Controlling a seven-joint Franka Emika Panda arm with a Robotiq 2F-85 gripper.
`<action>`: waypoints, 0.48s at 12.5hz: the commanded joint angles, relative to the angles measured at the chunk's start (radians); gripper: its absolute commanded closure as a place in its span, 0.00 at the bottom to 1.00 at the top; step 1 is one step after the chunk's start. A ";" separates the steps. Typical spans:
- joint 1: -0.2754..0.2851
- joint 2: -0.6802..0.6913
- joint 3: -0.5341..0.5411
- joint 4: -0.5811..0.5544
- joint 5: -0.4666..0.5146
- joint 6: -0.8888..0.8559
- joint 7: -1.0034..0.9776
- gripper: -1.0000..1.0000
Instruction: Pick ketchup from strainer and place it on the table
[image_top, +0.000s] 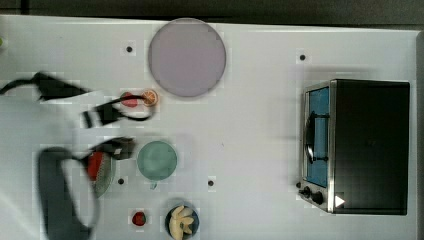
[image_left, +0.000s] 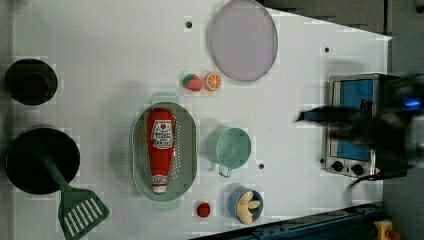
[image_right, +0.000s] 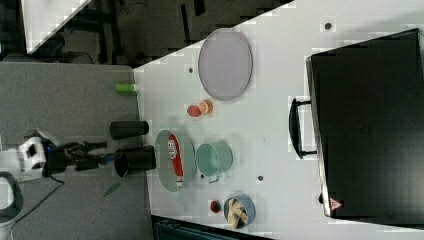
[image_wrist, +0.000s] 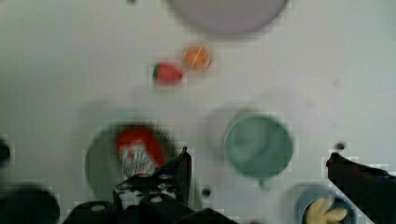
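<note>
The ketchup (image_left: 161, 148) is lying in the strainer (image_left: 141, 150) on the table (image_left: 110, 60), with the cup (image_left: 229, 146) sitting at the left view's right.

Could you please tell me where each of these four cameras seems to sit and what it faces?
Top view: overhead, facing down on the table; blurred arm at the top view's left.
Left view: high, looking down on the ketchup lying in the strainer; blurred arm at the left view's right.
Right view: high, oblique; arm at the right view's left.
Wrist view: facing down; open gripper in the foreground.
All share the teal cup.
</note>
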 joint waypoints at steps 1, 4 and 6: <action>0.017 0.035 0.107 0.005 -0.001 0.037 0.036 0.00; 0.026 0.123 0.208 -0.010 -0.004 0.067 0.036 0.00; 0.029 0.182 0.244 -0.044 -0.013 0.122 0.037 0.00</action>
